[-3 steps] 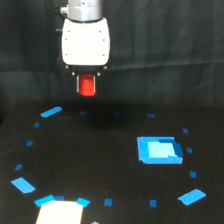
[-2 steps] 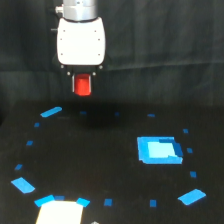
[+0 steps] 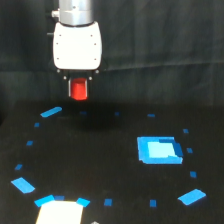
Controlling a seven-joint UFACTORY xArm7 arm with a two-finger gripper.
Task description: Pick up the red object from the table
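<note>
The red object [image 3: 79, 90] is a small red-orange block held between the fingers of my gripper [image 3: 79, 91], well above the black table [image 3: 100, 165] at the exterior view's upper left. The gripper is shut on it, and the white gripper body [image 3: 77, 45] hangs straight above the block. Thin dark fingers flank the block's sides. Its top shows below the gripper body.
A larger blue square patch [image 3: 158, 149] lies on the exterior view's right. Small blue tape marks ring the table, such as one strip [image 3: 51, 111] below the gripper. A pale rectangle [image 3: 59, 212] sits at the bottom edge. A dark curtain forms the backdrop.
The gripper has drifted slightly toward the exterior view's left with the red object still held in it. Nothing on the table has moved.
</note>
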